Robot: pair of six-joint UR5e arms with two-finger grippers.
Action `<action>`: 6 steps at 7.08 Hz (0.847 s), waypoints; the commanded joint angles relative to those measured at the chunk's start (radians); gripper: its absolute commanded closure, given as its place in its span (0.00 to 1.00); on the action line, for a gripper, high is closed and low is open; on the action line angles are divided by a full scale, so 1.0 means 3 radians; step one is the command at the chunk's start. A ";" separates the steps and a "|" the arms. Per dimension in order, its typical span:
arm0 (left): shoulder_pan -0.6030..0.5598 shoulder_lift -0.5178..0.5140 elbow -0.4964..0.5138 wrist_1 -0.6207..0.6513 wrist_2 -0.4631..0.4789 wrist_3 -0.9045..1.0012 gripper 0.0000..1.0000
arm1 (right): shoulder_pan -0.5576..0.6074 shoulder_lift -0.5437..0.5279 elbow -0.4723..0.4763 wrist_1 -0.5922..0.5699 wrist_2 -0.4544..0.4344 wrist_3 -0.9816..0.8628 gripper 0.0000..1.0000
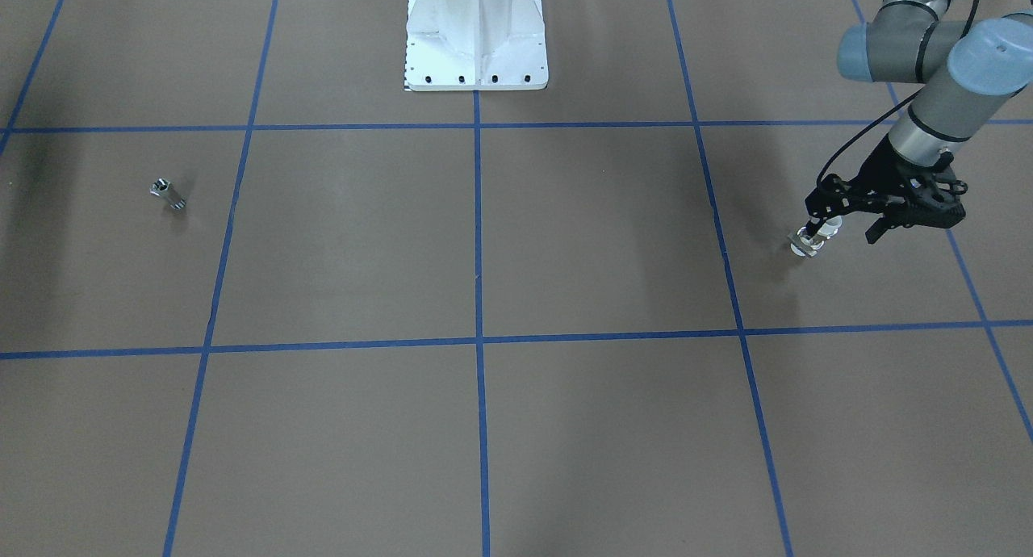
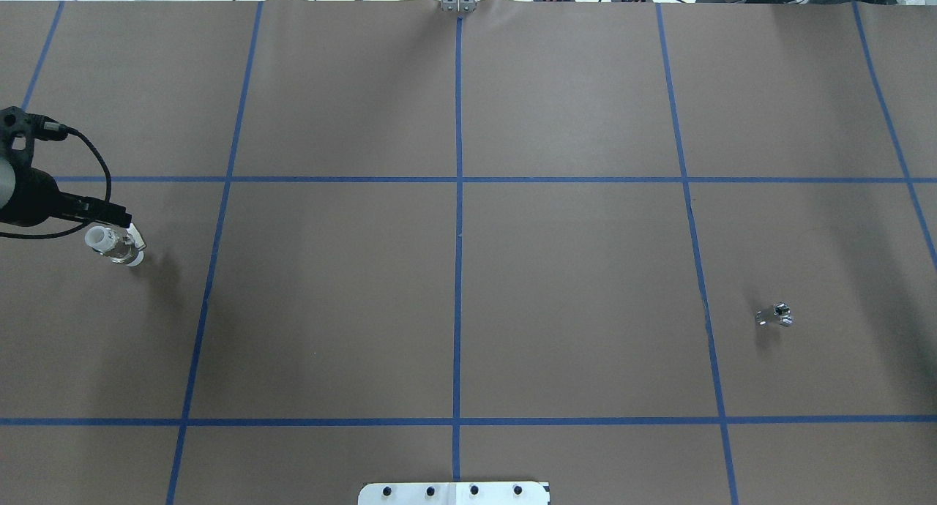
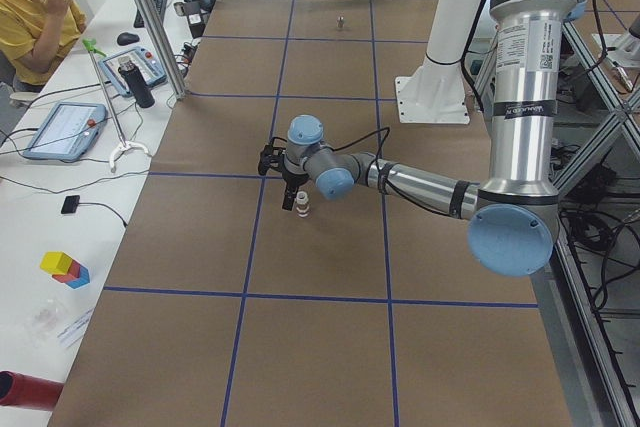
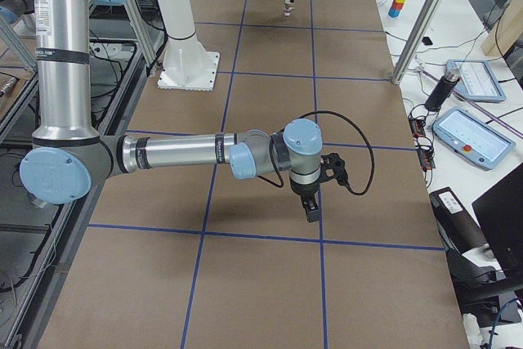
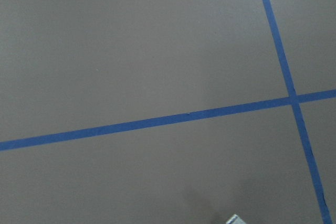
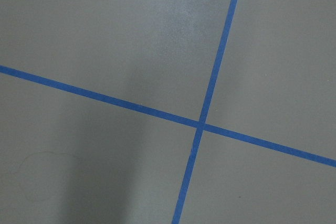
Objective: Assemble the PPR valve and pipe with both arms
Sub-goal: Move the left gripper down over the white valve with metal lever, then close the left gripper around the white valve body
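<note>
Left gripper (image 1: 815, 236) looks open above the PPR valve (image 1: 809, 241), not holding it. The pipe (image 1: 168, 194) sits far across the white pedestal (image 1: 476, 36) from it, needing the right gripper (image 4: 311, 208) next; can't tell whether that one's open.

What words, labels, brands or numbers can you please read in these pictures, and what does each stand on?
None can be read as text.
Label strip on the left arm's upright tube: print too small to read.
Label on the right arm's forearm: too small to read.
Screens of the two tablets: blurred.
The PPR valve, the pipe and the white pedestal: no marking visible.
</note>
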 commanded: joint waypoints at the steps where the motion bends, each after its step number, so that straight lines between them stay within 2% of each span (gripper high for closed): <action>1: 0.0166 0.0023 0.0001 0.0000 0.0050 -0.0036 0.00 | -0.0001 0.0000 -0.0002 0.0000 0.0000 0.0002 0.00; 6: 0.0182 0.0079 0.0006 -0.0005 0.0090 0.0000 0.03 | -0.0022 0.0000 0.0003 0.0000 0.0010 0.0002 0.00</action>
